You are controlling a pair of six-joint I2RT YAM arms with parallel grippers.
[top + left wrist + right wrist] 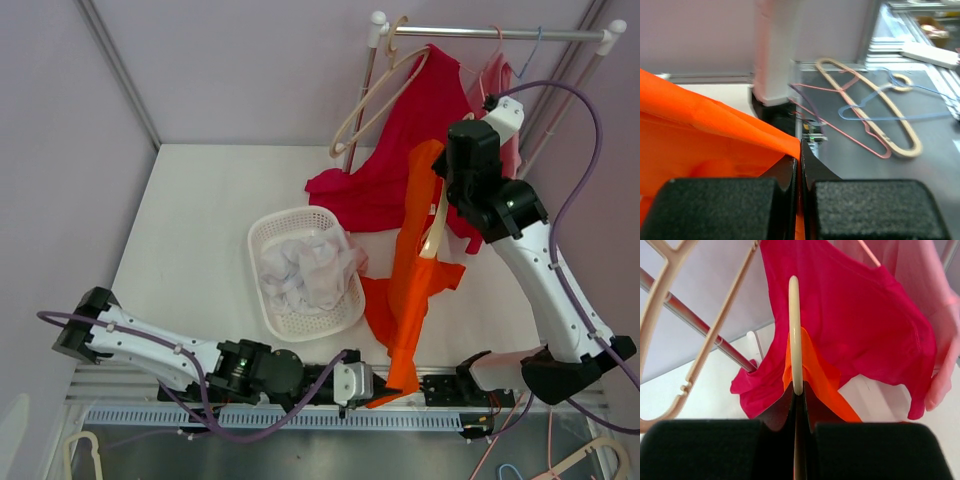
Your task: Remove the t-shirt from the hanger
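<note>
An orange t-shirt (412,270) hangs stretched from a cream hanger (436,232) down to the table's front edge. My right gripper (446,192) is shut on the hanger, holding it up in front of the rack; in the right wrist view the hanger's cream bar (795,335) runs out from between the shut jaws (796,390), with orange cloth (816,372) draped beside it. My left gripper (385,385) is shut on the shirt's lower hem; in the left wrist view the orange cloth (705,140) is pinched between the jaws (800,147).
A crimson shirt (400,150) and a pink garment (498,85) hang on the rack rail (500,33) beside an empty cream hanger (375,105). A white basket (258,235) of white cloths stands mid-table. Loose hangers (875,110) lie on the dark floor past the front edge.
</note>
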